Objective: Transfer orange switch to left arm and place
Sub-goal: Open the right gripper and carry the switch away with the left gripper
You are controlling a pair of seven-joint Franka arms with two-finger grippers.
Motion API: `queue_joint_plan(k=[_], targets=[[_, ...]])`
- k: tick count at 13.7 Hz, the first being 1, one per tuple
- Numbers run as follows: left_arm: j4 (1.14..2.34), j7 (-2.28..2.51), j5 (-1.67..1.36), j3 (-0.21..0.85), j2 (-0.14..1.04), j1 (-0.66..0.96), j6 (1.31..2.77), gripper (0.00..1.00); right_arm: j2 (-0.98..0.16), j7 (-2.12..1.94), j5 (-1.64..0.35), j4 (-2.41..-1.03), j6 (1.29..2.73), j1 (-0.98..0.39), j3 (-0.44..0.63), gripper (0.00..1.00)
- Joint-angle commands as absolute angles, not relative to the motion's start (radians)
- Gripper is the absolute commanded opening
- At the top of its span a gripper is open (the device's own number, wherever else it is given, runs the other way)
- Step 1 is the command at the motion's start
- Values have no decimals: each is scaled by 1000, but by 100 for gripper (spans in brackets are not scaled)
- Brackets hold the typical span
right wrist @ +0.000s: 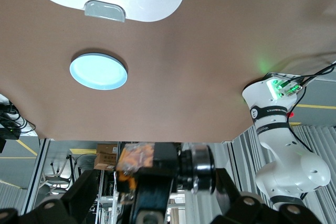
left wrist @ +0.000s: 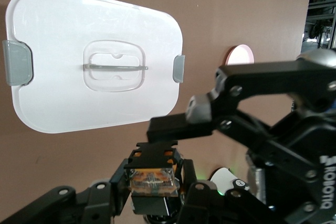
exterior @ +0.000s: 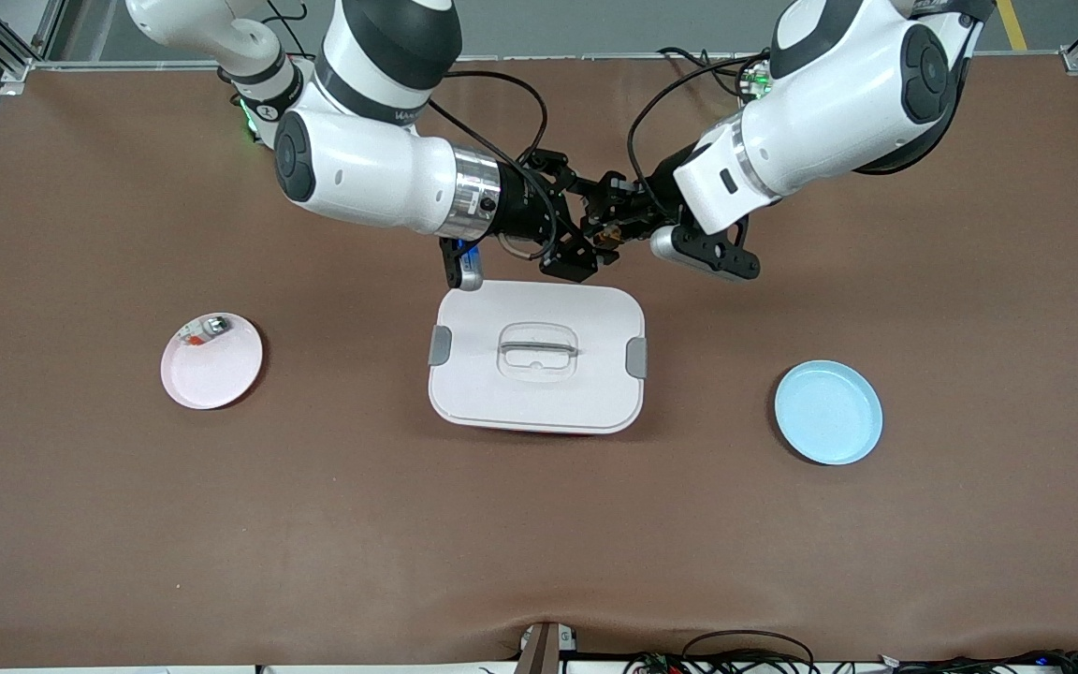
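Two grippers meet in the air over the strip of worktop (exterior: 127, 524) just beside the box's edge that lies farther from the front camera, and the orange switch (left wrist: 152, 180) sits right between them. The left gripper (left wrist: 152, 198) has its fingers (left wrist: 118, 184) clamped on the switch from both sides, gripping the little black block low down, with its orange-marked face turned toward the wrist camera. The right gripper (exterior: 569, 225) has its fingers spread wide around the same spot, so by my reading the part now hangs from the left arm alone.

The box (exterior: 539, 356) lies in the middle of the worktop, lid on and latches down. The blue plate (exterior: 829, 412) rests toward the left arm's end, well apart from the box and nearer the front camera than the grippers. The pink plate (exterior: 211, 360) lies toward the right arm's end, with a small silver piece (exterior: 207, 328) on it.

What matters next, I'd say, is that the blue plate lies on the left arm's own side, so the carry can skirt the box rather than cross it, once the right fingers back clear
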State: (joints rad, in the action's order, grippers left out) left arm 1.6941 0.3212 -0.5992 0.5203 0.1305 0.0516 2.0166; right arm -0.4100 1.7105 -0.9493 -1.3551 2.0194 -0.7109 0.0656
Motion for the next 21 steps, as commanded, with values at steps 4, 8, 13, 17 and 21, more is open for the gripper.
queue_joint_plan(k=[4, 8, 13, 17, 21], targets=[[1695, 302, -490, 523, 114, 38, 1939, 0, -419, 1723, -968, -1331, 2005, -701, 69, 100], [1695, 252, -361, 522, 114, 31, 1876, 0, -402, 1704, -956, -1335, 1956, -660, 75, 100], [1703, 70, -206, 517, 127, -41, 1815, 0, -344, 1430, -924, -1387, 1697, -537, 78, 100], [1723, -156, -72, 517, 164, -119, 1801, 0, -191, 1067, -842, -1630, 1649, -425, 78, 100], [1752, -403, 67, 517, 199, -185, 1801, 0, -111, 743, -602, -1781, 1646, -370, 78, 100]])
